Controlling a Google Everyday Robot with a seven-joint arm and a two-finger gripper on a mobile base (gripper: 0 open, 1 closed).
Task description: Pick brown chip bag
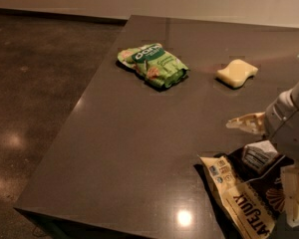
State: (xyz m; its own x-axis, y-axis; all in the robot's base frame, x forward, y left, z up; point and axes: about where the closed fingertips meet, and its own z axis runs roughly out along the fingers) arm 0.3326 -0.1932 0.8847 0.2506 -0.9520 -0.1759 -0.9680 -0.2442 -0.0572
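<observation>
The brown chip bag (241, 198) lies crinkled at the table's near right corner, cream and dark brown with dark "ATE JULY" lettering, partly cut off by the frame's edge. My gripper (266, 168) comes in from the right, just above the bag's upper end. It is open: one cream finger (246, 124) points left beyond the bag's far edge, and the other (295, 195) hangs over the bag's right part. Nothing is between them but the bag's crumpled top below.
A green snack bag (152, 65) lies at the table's back left. A pale yellow sponge (237, 73) lies to its right. The dark table (129, 148) ends at a left edge and a near edge, with dark floor (35, 93) beyond.
</observation>
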